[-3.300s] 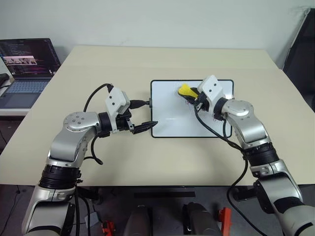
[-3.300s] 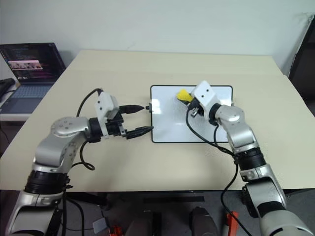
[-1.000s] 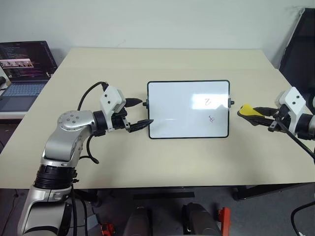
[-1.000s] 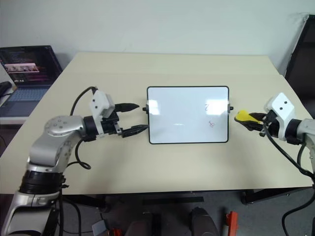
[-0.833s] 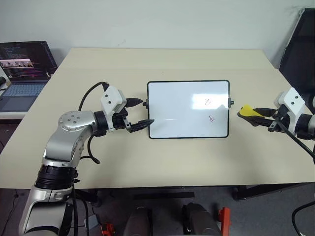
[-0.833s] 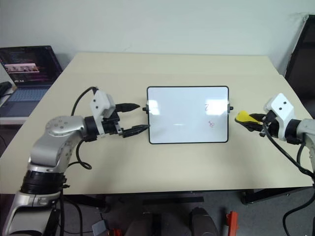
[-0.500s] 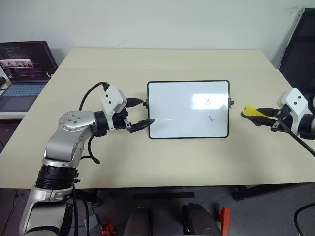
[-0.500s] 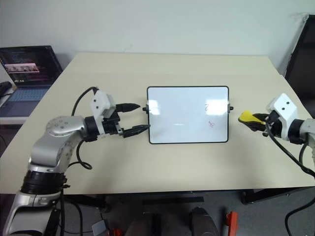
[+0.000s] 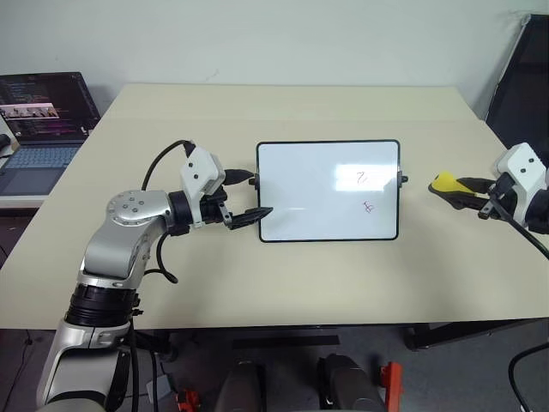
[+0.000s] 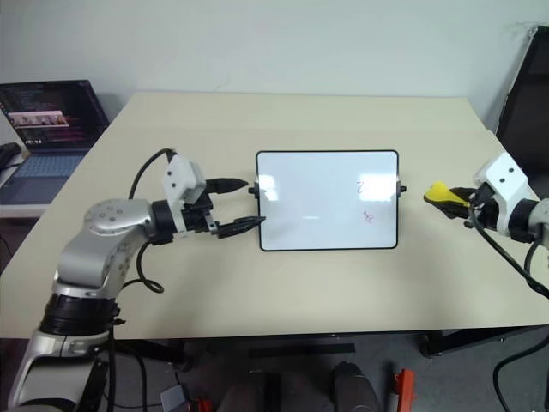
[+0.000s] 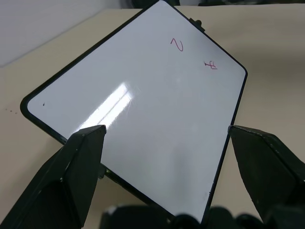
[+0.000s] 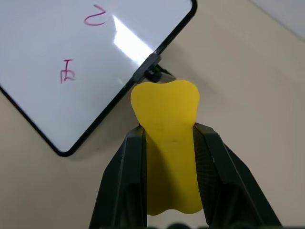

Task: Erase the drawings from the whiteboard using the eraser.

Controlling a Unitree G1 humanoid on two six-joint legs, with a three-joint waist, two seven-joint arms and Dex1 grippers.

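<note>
The whiteboard [image 9: 300, 193] lies flat in the middle of the table, with two small red drawings [image 9: 361, 178] [image 9: 368, 207] on its right half. They also show in the wrist views as drawings [image 11: 177, 44] [image 12: 66, 71]. My left gripper [image 9: 262, 195] is open at the board's left short edge. Its fingers [image 11: 81, 157] stand wide apart with the board's near edge between them; I cannot tell whether they touch it. My right gripper [image 9: 459, 190] hovers to the right of the board, shut on the yellow eraser [image 9: 443, 181] [image 12: 167, 133], which points at the board's right knob.
An open laptop [image 9: 43, 112] sits on a side desk at the far left. A dark upright object [image 9: 519, 86] stands at the right edge, behind the table's corner. The beige table [image 9: 300, 275] reaches well beyond the board on every side.
My right gripper lifted the eraser off the board's upper right part and carried it out to the right, past the board's edge, still drifting right. The left gripper stayed at the left edge.
</note>
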